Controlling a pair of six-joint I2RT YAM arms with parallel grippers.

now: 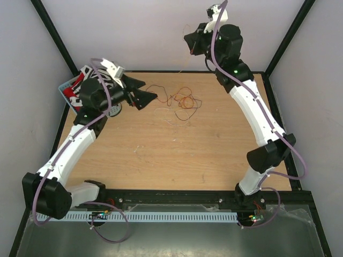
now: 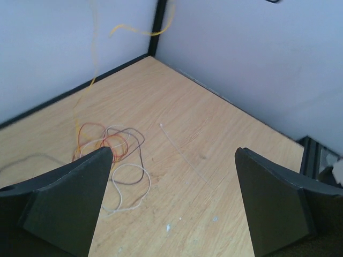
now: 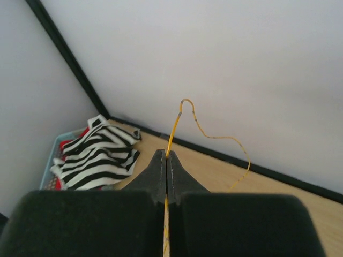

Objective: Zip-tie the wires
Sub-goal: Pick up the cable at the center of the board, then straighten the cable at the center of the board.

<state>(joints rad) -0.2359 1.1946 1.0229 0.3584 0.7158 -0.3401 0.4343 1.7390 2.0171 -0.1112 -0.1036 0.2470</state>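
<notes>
Wooden table [image 1: 161, 160] below: right gripper [image 3: 166, 160], jaws pressed on one orange wire [image 3: 185, 107], holds it high, presumably teasing it free; tangled wires [image 2: 110, 144] and zip tie [image 2: 179, 149] lie just ahead of the spread left gripper [image 1: 149, 100].

Top view looks down from behind — left wrist, nearer, shares the wires [image 1: 184, 101].

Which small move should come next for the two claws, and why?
Probably lower the open left claw onto the loose wires lying on the table and close on them. The right claw is shut on one orange wire, held high, while the rest lie spread, not yet bundled.
</notes>
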